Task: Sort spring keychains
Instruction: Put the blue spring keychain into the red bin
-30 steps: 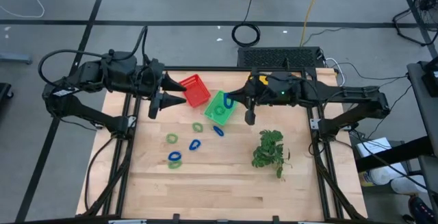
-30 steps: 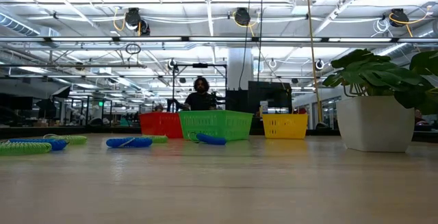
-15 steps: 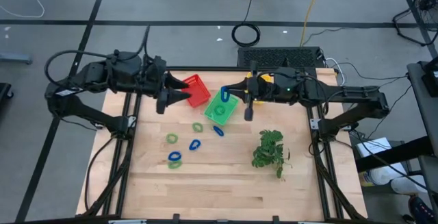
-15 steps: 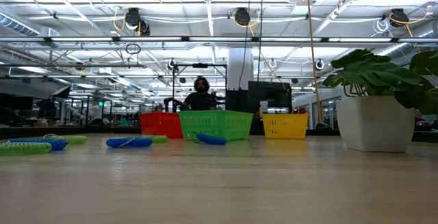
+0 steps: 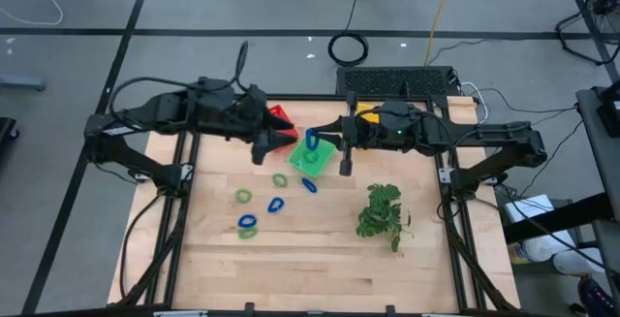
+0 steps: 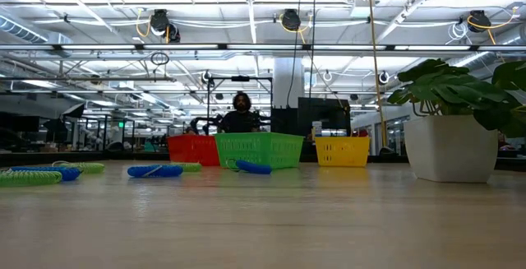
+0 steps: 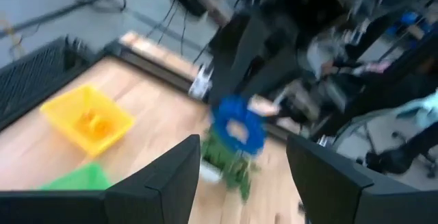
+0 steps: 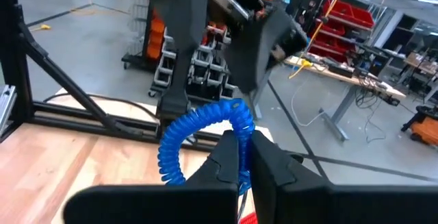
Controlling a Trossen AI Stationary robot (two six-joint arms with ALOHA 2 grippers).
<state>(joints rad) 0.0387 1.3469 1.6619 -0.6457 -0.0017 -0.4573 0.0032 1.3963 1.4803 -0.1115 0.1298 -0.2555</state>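
Observation:
My right gripper [image 8: 243, 140] is shut on a blue spring keychain [image 8: 202, 136], held in the air over the green basket [image 5: 316, 159]. My left gripper [image 7: 243, 183] is open, just left of that keychain [image 7: 237, 125] and facing it, above the red basket [image 5: 280, 115]. The yellow basket [image 7: 89, 118] sits under the right arm. Several more green and blue keychains lie flat on the wood, among them a green one [image 5: 280, 179] and two blue ones [image 5: 276, 204] [image 5: 308, 185]. No gripper shows in the low view. My right gripper pinches the blue keychain's coil [image 8: 239, 118] between its two fingers [image 8: 226, 157], coming level from the table's right. The ring stands upright in front of the fingertips, lifted clear of the green basket and the table.
A leafy plant in a white pot stands right of centre. The three baskets [image 6: 259, 150] stand in a row at the far edge. The nearest part of the table [image 5: 320, 278] is bare wood. A person [image 6: 241, 114] is in the room behind.
My left gripper has swung toward the table's right, from beside the red basket to close by the held blue keychain. My right gripper has turned at the wrist and shifted slightly left, keeping its hold on the keychain.

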